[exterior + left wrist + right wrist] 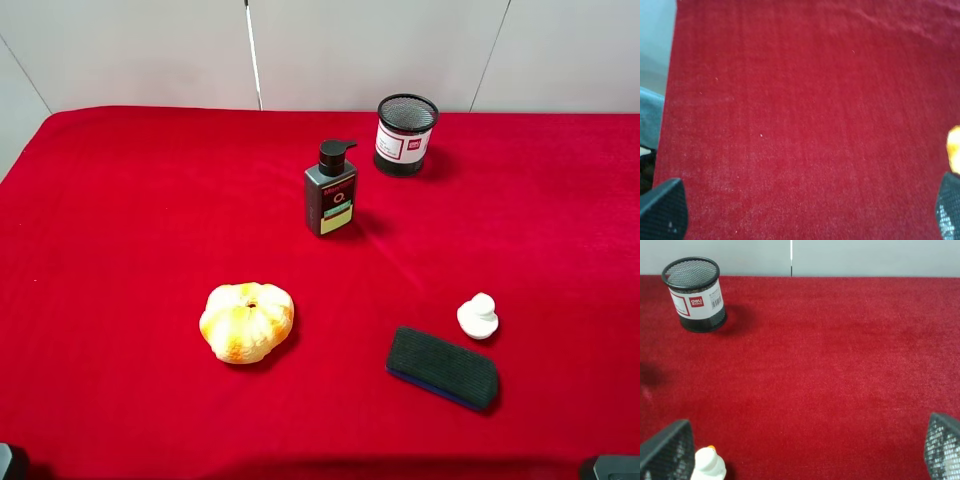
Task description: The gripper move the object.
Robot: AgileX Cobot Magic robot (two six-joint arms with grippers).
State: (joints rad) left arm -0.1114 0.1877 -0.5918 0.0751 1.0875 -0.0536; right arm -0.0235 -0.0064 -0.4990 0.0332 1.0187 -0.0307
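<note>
Mesh pen cup (406,134) stands upright, contents unseen; both tools spread, clasping nothing; white duck (478,316) beside eraser (443,367).

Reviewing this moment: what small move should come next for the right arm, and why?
Probably shift the open right gripper sideways toward the white duck. The duck stands free beside one fingertip, not centred between the two, so closing now would likely miss.

Red cloth surface (130,210) carries 5 things. Landmark: dark pump bottle (331,190), upright. Mesh cup (405,134) just behind-right of it. Orange-white lump (246,321) front-left. Black eraser (443,367) front-right; white duck (478,316) just beside eraser, apart.
</note>
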